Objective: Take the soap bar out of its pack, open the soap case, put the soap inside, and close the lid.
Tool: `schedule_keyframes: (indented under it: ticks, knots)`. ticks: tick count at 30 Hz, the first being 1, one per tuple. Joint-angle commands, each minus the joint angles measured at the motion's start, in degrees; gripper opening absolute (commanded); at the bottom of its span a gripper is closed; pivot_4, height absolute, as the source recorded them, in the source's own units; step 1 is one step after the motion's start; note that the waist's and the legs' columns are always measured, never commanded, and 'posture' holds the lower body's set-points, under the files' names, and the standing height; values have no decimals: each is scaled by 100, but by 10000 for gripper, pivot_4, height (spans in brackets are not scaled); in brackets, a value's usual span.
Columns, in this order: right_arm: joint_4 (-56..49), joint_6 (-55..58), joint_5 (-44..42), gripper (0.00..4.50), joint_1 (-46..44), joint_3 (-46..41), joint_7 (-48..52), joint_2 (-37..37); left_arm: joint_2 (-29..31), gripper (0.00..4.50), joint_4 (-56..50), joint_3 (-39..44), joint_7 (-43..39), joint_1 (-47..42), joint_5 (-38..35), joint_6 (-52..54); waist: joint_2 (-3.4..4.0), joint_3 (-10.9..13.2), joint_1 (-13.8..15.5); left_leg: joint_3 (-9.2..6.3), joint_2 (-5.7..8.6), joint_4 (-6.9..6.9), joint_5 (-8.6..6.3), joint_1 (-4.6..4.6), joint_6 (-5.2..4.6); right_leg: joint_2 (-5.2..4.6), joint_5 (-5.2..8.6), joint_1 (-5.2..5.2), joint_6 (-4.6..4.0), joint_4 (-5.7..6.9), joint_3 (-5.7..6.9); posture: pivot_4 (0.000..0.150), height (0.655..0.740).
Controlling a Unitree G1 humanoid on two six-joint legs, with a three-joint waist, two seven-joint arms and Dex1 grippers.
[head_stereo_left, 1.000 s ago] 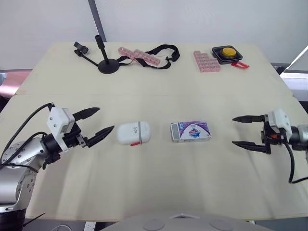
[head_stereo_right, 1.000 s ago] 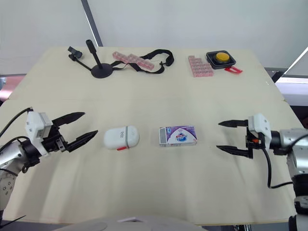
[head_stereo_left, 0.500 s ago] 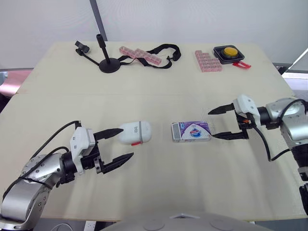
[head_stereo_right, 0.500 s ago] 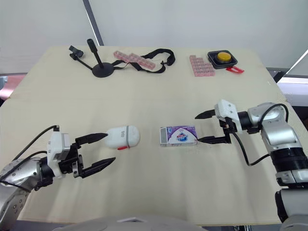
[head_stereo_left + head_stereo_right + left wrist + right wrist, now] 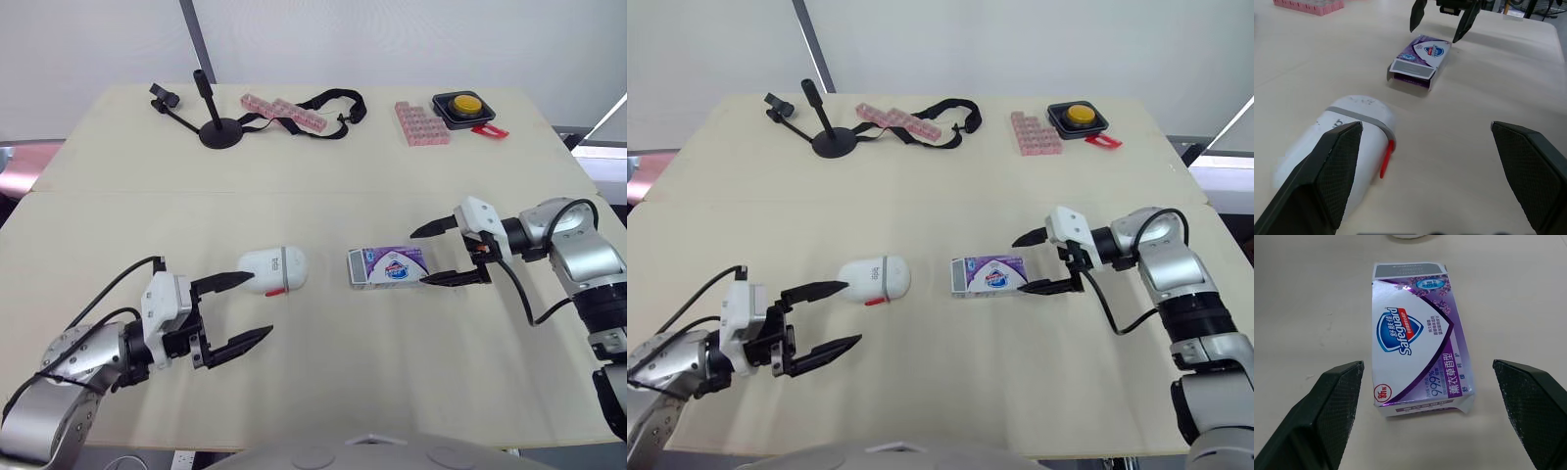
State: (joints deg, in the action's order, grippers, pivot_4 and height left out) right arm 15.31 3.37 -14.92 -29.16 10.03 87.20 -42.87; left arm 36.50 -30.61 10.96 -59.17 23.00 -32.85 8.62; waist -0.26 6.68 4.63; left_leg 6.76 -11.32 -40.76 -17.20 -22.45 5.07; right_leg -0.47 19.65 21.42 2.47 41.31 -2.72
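Note:
A purple and white soap pack (image 5: 388, 266) lies flat in the middle of the table, its grey end flap facing left. My right gripper (image 5: 431, 256) is open just to the right of the pack, its fingertips level with the pack's right end and not touching it. The white oval soap case (image 5: 273, 270) with a red clasp lies shut to the left of the pack. Open and empty, my left gripper (image 5: 246, 308) hovers at the case's near left side, one fingertip close to the case's left end.
Along the far edge stand a black stand with a clip (image 5: 217, 131), pink pill strips with a black strap (image 5: 294, 112), a pink blister pack (image 5: 421, 124) and a yellow button in a black box (image 5: 465, 107). A seam crosses the table (image 5: 313, 192).
My right gripper has crept left, closer to the pack's right end. My left gripper has shifted near the case. Pack and case lie where they were.

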Motion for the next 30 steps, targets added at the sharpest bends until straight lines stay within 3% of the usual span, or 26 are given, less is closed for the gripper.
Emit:
schedule_keyframes:
  ticks: [1,19,30]
  knots:
    - [-70,-108,51,45000,-72,-13,21,-3,-105,44814,-296,-111,-24,290,175,-367,0,0,-1,0,0,0,0,0,0,-1,0,0,0,0,0,1500,7143]
    - [334,-371,251,45000,19,43,-40,98,-467,44814,151,-598,-143,1112,847,-1726,1,0,-12,5,-5,0,0,3,1,-15,0,6,-1,-4,-7,1500,7143]
    - [393,-414,281,45000,-16,34,-87,144,-521,44814,428,-675,-33,911,868,-1994,2,0,-8,8,-5,-2,1,5,0,-16,0,8,-1,4,-7,1500,7143]
